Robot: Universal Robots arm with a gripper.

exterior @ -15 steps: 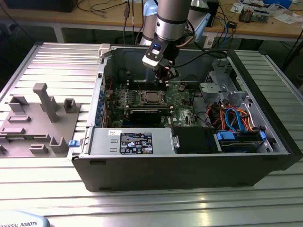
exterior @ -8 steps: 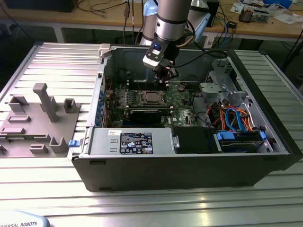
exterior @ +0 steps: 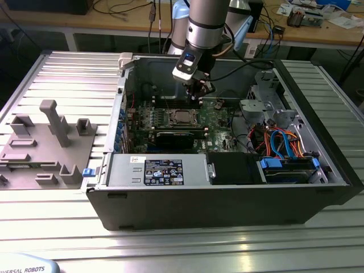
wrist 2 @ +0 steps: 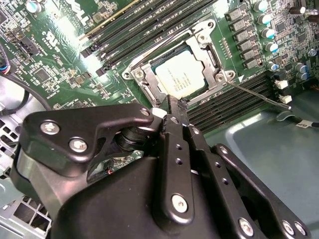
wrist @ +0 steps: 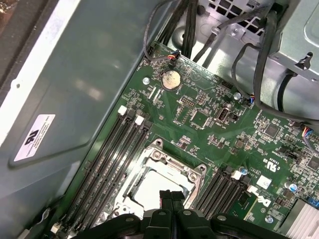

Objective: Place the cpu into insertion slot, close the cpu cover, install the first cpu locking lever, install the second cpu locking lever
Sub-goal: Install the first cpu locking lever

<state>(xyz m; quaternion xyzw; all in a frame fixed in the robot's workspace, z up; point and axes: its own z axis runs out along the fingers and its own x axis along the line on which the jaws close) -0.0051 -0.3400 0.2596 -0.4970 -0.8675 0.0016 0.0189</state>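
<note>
The cpu (wrist 2: 182, 74), a silver-grey square chip, lies in the insertion slot (exterior: 183, 117) on the green board. The cpu cover (wrist 2: 207, 50), a thin silver frame, lies flat around the chip. A thin wire locking lever (wrist 2: 259, 96) sticks out sideways from one corner of the socket over the memory slots. A second thin lever (wrist 2: 164, 42) runs along the socket's opposite side. My gripper (wrist 2: 177, 105) hangs just above the socket's edge, fingers pressed together with nothing between them. In the first wrist view the gripper (wrist: 172, 195) hangs over the chip (wrist: 149, 191). In the exterior view the gripper (exterior: 199, 95) is inside the case.
Long black memory slots (wrist: 117, 149) flank the socket on both sides. Black cables (wrist: 259, 74) hang near a grey drive cage. The open case (exterior: 227, 199) has a power supply along its front wall and blue cables at the exterior view's right. A grey fixture (exterior: 51, 142) stands outside at the left.
</note>
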